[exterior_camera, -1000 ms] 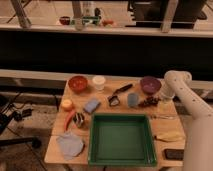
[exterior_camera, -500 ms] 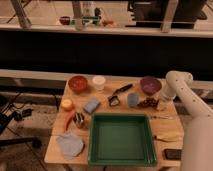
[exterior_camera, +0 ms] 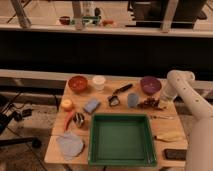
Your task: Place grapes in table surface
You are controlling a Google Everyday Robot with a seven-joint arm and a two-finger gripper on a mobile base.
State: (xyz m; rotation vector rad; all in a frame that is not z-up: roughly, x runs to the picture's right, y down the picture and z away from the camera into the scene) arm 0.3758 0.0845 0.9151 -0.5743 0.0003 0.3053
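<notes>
**Purple-red grapes low on the right, your hand close against them**

You had the hand [exterior_camera: 160, 102] down at the right side of the surface [exterior_camera: 172, 125], at the end of the white arm. It was just beside the grapes [exterior_camera: 148, 103] or touching them; I could not tell which. Nor could I tell whether the hand was open, closed or gripping the bunch.

The grapes sat low at the wood, between the purple bowl [exterior_camera: 150, 84] behind them and the green tray [exterior_camera: 122, 140] in front. A small grey-blue object [exterior_camera: 132, 100] lay just beside them, on the side away from the arm.

That spot looked sensible to me: plain wood within easy reach of the arm and outside both bowl and tray, so a bunch left there would count as placed on the surface. I judged the task still under way, with the hand still so near the bunch. A bumpy cluster can roll or cling, so a straight upward withdrawal would have suited it.
</notes>
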